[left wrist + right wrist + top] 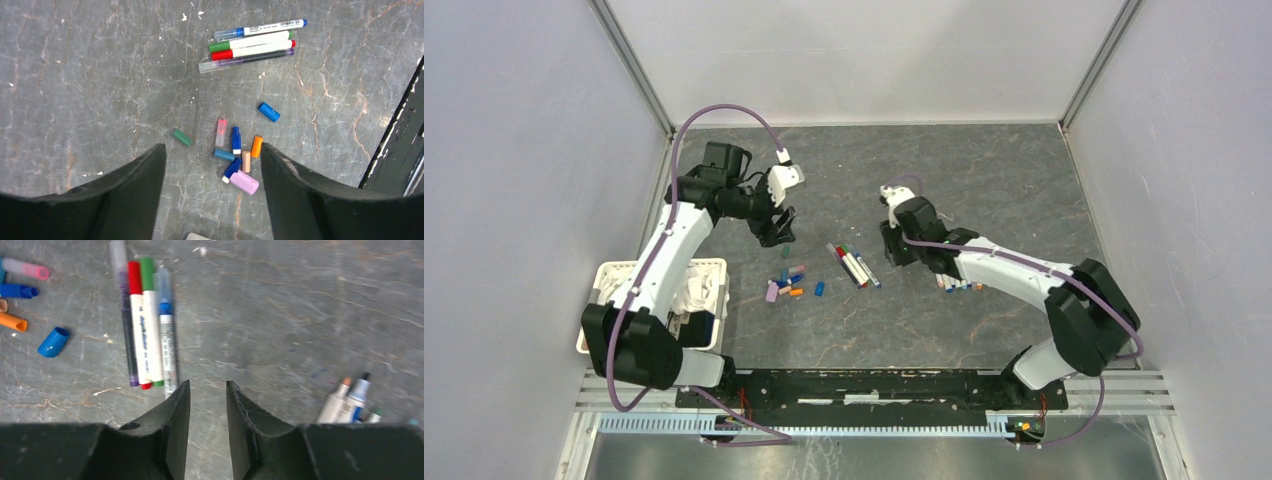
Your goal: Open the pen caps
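From above, I see my left claw (776, 228) and right claw (892, 245) over the worktop (984, 180). Left wrist: jaws wide, empty, loose pen caps (240, 155) beneath. Right wrist: jaws slightly apart, empty. Four capped pens (145, 325) are left to do; uncapped pens (350, 400) lie aside.

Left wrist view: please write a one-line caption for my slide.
Left gripper open above a cluster of loose caps; four pens lie side by side beyond, on the grey table.

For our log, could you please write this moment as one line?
left pincer open, empty | right pincer open, empty | caps loose | four pens capped
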Tool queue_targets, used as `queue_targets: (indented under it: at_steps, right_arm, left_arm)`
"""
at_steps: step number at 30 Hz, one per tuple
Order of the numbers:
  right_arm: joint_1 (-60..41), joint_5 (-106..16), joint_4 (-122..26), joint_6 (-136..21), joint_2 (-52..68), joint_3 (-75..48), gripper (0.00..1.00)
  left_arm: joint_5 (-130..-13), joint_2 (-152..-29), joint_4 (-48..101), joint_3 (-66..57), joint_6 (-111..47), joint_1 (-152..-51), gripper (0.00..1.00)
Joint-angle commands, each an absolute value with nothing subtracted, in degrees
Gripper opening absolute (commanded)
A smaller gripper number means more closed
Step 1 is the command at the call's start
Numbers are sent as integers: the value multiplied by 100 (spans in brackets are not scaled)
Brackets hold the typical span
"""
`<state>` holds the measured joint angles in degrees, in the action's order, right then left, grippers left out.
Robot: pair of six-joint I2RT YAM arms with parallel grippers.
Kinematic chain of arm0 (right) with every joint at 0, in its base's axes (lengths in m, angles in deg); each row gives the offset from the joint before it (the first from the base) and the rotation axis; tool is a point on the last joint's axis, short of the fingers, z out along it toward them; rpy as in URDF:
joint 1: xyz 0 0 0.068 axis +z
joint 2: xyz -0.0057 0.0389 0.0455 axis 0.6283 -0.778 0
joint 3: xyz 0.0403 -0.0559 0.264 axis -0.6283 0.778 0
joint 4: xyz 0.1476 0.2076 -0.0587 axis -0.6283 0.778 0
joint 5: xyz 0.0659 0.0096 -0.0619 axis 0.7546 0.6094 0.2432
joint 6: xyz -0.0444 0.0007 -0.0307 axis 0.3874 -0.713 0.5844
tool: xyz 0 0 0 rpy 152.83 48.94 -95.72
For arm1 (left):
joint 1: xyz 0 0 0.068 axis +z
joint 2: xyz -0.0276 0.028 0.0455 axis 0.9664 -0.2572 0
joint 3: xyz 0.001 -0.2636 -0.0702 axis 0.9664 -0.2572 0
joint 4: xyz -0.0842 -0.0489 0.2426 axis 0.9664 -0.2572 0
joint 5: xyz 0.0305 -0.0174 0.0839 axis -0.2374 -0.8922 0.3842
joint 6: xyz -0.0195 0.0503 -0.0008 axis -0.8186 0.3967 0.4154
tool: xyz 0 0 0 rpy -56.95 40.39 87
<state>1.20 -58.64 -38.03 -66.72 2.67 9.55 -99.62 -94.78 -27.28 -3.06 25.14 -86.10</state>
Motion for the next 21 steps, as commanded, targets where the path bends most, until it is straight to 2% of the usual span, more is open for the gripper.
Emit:
queue_targets:
  at_steps: [1, 2, 3, 13, 21]
  right_arm:
    - [425, -5507, -3974, -6539, -239, 551, 35]
    - [505, -5481, -3965, -6523, -328, 490, 35]
    - [558, -5474, -3965, -6506, -429, 423, 34]
    - [747, -5694, -3876, -6469, -1120, 227, 28]
    - [748, -6026, -3833, -6396, -1316, 291, 24]
  left_arm:
    - [-10173, -9078, -2844, -131, 2192, -8593, 82]
    - [-10180, -9008, -2772, -153, 2149, -8591, 97]
    - [-10176, -8946, -2716, -166, 2111, -8591, 99]
    - [-9212, -8477, -1811, -177, 1114, -8564, 100]
    - [-9287, -8132, -1633, -442, 1138, -8564, 100]
